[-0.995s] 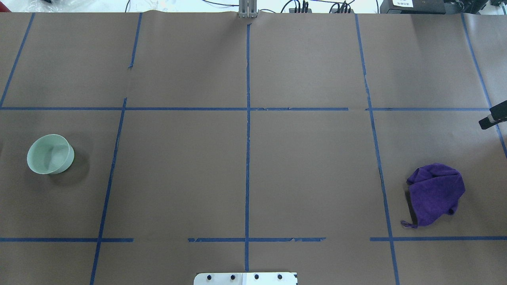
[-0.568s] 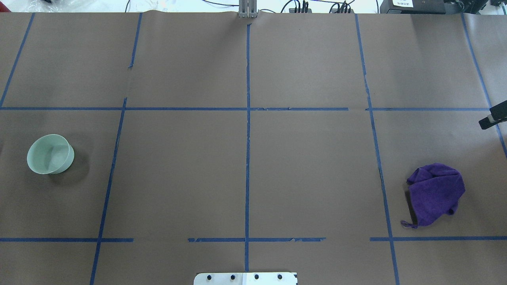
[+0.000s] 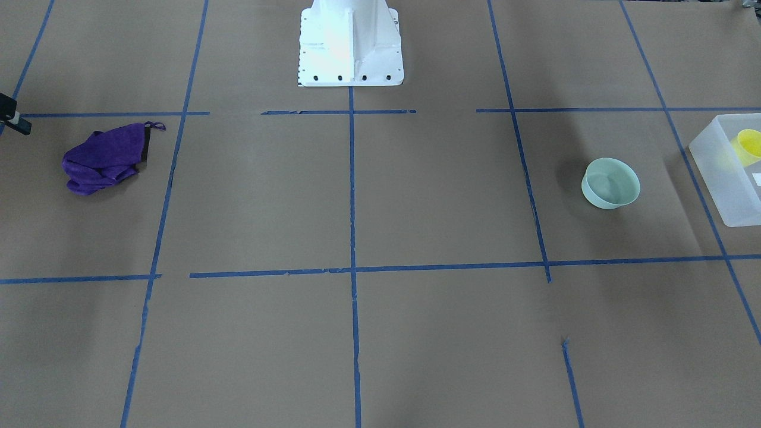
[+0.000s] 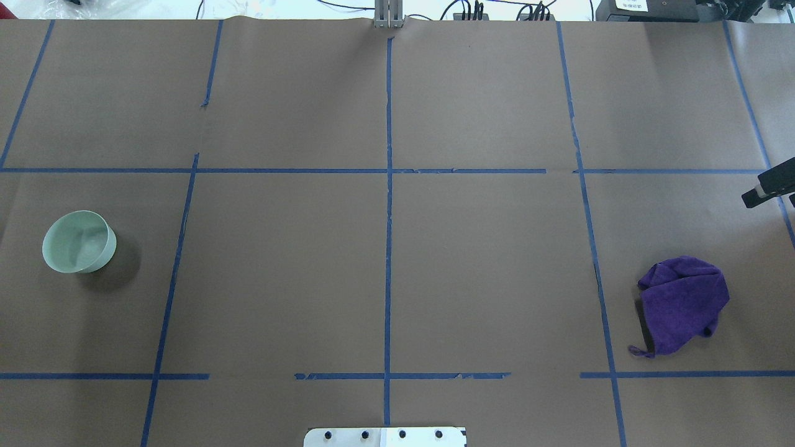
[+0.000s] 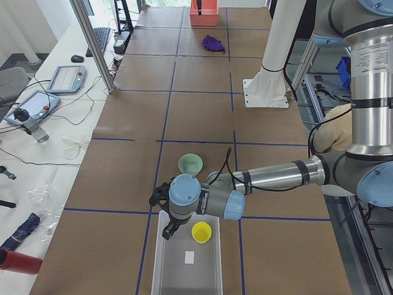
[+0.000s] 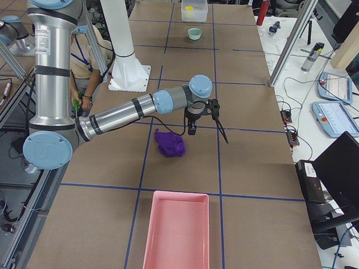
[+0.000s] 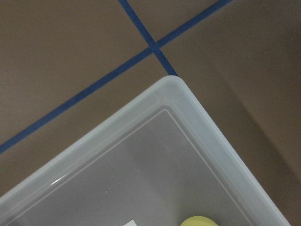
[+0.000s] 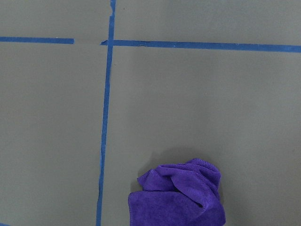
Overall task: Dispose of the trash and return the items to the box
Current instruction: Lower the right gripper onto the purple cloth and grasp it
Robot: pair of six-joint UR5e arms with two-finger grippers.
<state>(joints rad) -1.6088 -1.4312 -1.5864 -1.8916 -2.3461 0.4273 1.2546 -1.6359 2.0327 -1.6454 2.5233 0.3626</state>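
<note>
A small yellow cup (image 5: 201,232) stands inside the frosted translucent box (image 5: 178,270) at the table's left end, beside a small white label. The box (image 3: 710,157) and cup (image 3: 749,145) also show in the front view, and a box corner (image 7: 174,92) fills the left wrist view. My left gripper (image 5: 161,212) hovers over that corner; it is open. My right gripper (image 6: 207,136) hangs above and just beyond a crumpled purple cloth (image 6: 170,144), its fingers apart and holding nothing. One of its fingers (image 4: 767,189) pokes in at the overhead view's right edge.
A pale green bowl (image 4: 79,241) stands upright near the box. A pink bin (image 6: 176,230) sits at the table's right end beyond the cloth (image 4: 682,304). The white robot base (image 3: 349,44) is at the table's near middle edge. A person sits behind the robot.
The right gripper's finger at the overhead view's right edge has shifted slightly inward. The bowl and the cloth have not moved.
</note>
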